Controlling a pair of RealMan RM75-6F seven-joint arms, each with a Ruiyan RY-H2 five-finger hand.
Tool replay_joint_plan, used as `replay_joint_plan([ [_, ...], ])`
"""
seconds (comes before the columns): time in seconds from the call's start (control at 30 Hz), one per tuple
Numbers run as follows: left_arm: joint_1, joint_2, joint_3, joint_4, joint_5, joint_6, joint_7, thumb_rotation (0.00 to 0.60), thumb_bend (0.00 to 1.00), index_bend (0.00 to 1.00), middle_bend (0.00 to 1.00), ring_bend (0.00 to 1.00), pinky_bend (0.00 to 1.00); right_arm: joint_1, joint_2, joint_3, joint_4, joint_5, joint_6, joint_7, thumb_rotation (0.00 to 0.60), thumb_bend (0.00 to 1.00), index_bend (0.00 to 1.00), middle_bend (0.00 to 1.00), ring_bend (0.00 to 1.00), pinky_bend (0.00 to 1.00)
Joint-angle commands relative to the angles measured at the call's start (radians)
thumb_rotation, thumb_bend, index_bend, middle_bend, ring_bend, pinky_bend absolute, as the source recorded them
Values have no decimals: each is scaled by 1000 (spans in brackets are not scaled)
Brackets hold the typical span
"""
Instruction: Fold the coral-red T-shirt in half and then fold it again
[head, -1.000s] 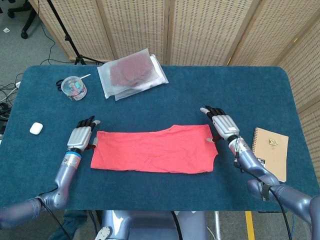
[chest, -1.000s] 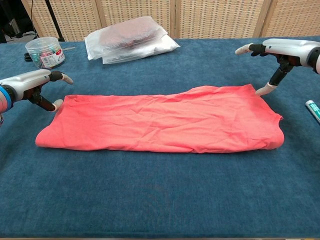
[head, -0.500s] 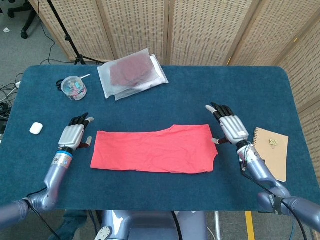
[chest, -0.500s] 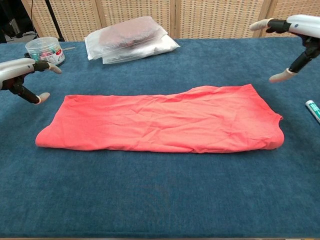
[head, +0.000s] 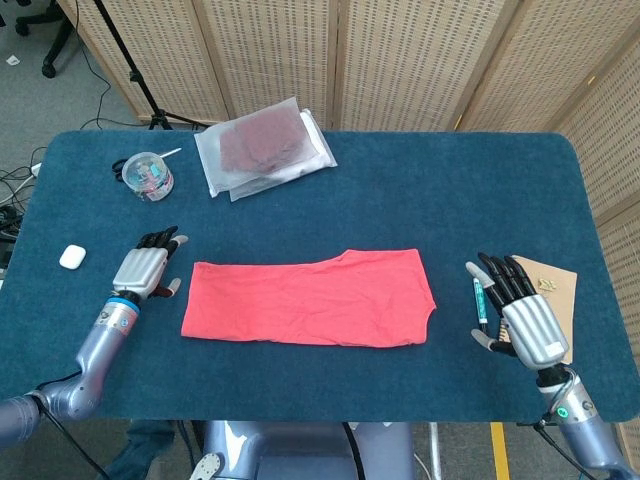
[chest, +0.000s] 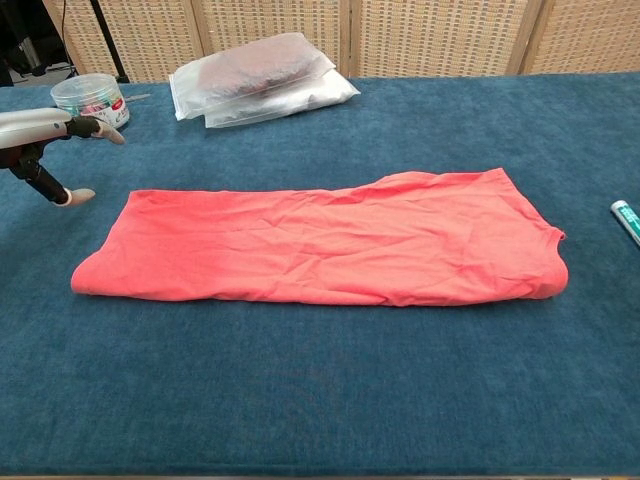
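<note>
**Q:** Head view, from the left edge: what is on the table (head: 420, 180)?

**A:** A small white case (head: 71, 256) lies near the left edge of the blue cloth. Behind it stands a clear tub (head: 149, 176) with coloured bits inside. Just right of the case is the left hand (head: 143, 271), back up, fingers spread and holding nothing. It sits just beside the left end of the T-shirt (head: 309, 298), not touching it.

**Q:** And the T-shirt?

**A:** It lies flat in the middle of the table, folded into a long coral-red band running left to right. In the chest view the T-shirt (chest: 325, 247) shows a rounded fold along its near edge, and light wrinkles on top. Nothing rests on it.

**Q:** What is behind it?

**A:** A clear plastic bag (head: 264, 147) with something dark red inside, at the far side, left of centre.

**Q:** Further right?

**A:** A thin pen (head: 478, 303) with a green part lies well right of the shirt. The right hand (head: 522, 312) is beside it, back up, fingers apart and extended, holding nothing. Whether it touches the pen I cannot tell. It partly covers a tan notebook (head: 553, 283) near the right edge.

**Q:** Does the chest view show both hands?

**A:** Only the left hand (chest: 45, 135), at the left border, thumb and a finger held wide apart above the cloth. The pen (chest: 626, 219) shows at the right border.
</note>
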Motion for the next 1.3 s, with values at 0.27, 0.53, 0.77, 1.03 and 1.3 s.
replay_joint_plan([
  [0.27, -51, -40, 0, 34, -85, -32, 67, 600, 388, 132, 0, 0, 0, -68, -18, -11, 37, -73, 102, 5, 600, 0, 0, 0, 0, 0],
  [0.53, -80, -108, -1, 105, -133, -55, 70, 600, 392, 263, 0, 0, 0, -70, -21, -1, 45, -77, 85, 19, 600, 0, 0, 0, 0, 0],
  [0.77, -86, -148, -1, 149, -119, -42, 58, 600, 393, 319, 0, 0, 0, -73, -20, 5, 43, -76, 73, 24, 600, 0, 0, 0, 0, 0],
  [1.03, -97, -185, -3, 179, -144, -30, 81, 600, 402, 348, 0, 0, 0, -76, -17, 9, 37, -81, 63, 25, 600, 0, 0, 0, 0, 0],
  [1.3, -91, -216, -4, 189, -155, 3, 97, 600, 402, 380, 0, 0, 0, -78, -13, 11, 30, -85, 56, 30, 600, 0, 0, 0, 0, 0],
])
